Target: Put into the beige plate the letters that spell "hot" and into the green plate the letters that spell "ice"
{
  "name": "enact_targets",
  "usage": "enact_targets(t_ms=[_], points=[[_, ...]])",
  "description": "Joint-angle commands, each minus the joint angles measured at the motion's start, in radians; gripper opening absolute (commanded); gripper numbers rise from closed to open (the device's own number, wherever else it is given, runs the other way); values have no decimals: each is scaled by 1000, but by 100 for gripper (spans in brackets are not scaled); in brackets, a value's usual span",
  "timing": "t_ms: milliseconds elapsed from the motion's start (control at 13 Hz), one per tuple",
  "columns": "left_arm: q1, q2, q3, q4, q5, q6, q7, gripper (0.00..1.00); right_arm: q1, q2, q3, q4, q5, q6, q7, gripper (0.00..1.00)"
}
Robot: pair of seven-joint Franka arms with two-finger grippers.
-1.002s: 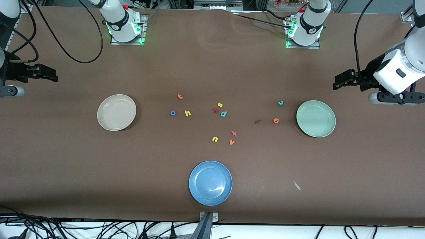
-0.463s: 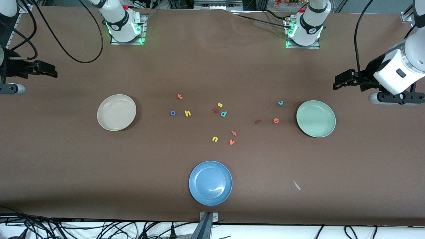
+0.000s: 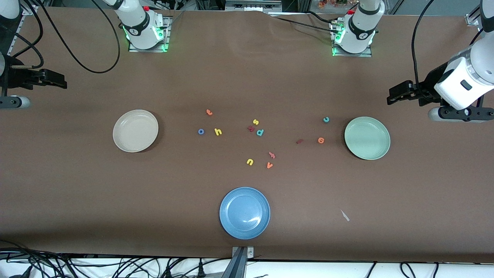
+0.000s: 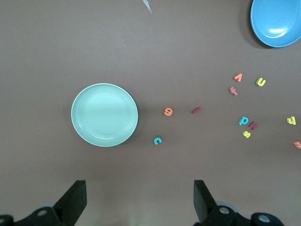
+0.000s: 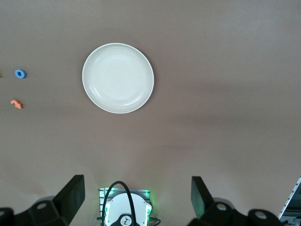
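Even overhead light, soft shadows, sharp

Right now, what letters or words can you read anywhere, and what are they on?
Loose foam letters on the table, no words:
"t", orange
"o", blue
"h", yellow
"s", yellow
"d", teal
"u", yellow
"v", orange
"f", salmon
"i", dark red
"e", orange
"c", teal
Dark red letter beside the "d": too small to read.
Arm base marks: too small to read.
Plates: no text.

Beige plate [image 5: 118, 78] on brown table [image 5: 225, 70], blue "o" [image 5: 20, 74] and orange "t" [image 5: 17, 104] well apart from it.
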Motion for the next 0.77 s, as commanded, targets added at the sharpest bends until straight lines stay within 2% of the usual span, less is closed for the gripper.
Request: enact_targets(t_ms=[0, 308, 463, 694], points=[[-3, -10, 0, 10, 17, -19, -10, 100, -4, -3, -2, 19, 8, -30, -10, 100], [-3, -11, -2, 10, 16, -71, -22, 100, -4, -1, -1, 20, 8, -28, -9, 100], [-1, -10, 5, 10, 14, -68, -94, 100, -4, 0, -1, 19, 8, -28, -7, 100], [-4, -5, 3, 25, 23, -35, -81, 100, -4, 0, -1, 19, 8, -28, -12, 100]])
